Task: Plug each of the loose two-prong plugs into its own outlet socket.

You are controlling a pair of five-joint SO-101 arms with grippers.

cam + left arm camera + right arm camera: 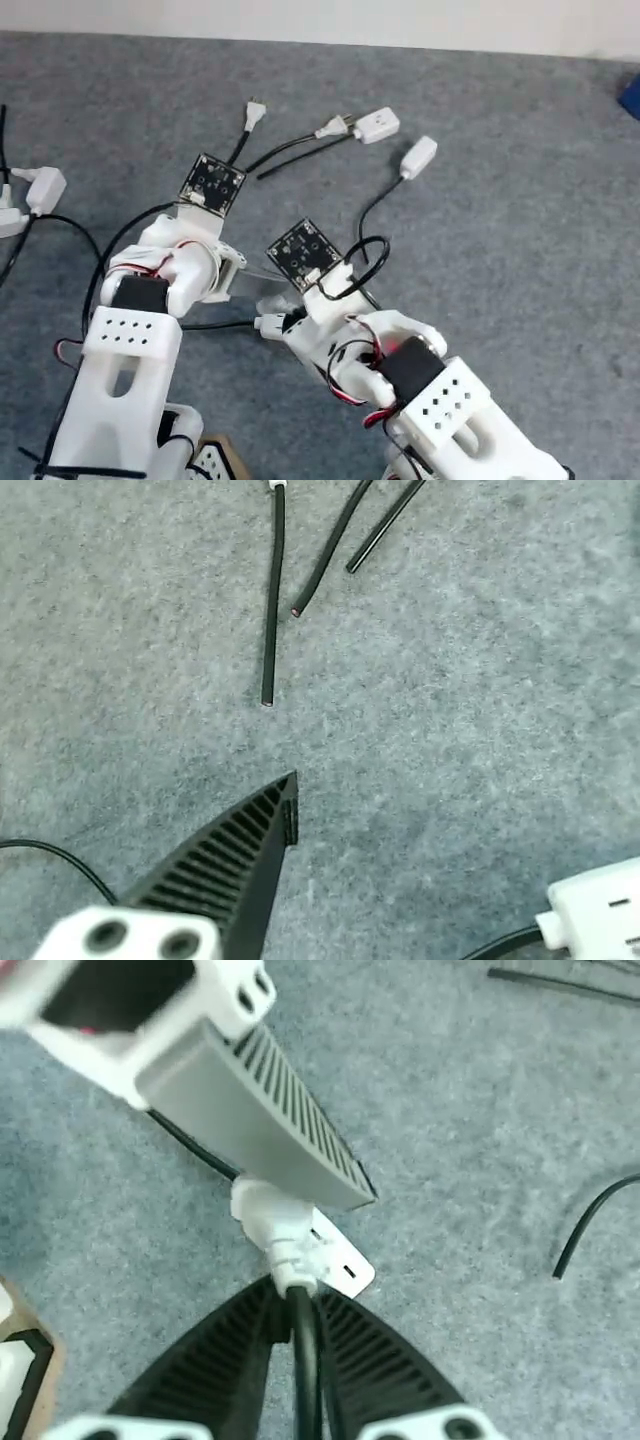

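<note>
The right gripper has its two black fingers closed almost together on a black cord. They pinch it right behind the white plug, which sticks out just past the fingertips with its prongs pointing away. The left gripper hangs close beside that plug. Its fingers are wide apart.

The plug looks light, with a hard, smooth plastic body and thin flat prongs that would likely bend if pushed in crooked. The cord is limp, so a grip on it leaves the plug free to swivel. The flat sides of the body are probably the better place to pinch for a firm push.

Two white sockets lie well ahead of both grippers. The first socket has a second plug at its face, seemingly pushed in, though the joint is too small to be sure. The other socket lies apart on its own cord, with nothing in it as far as shows. A third plug lies loose well beyond the left gripper.
</note>
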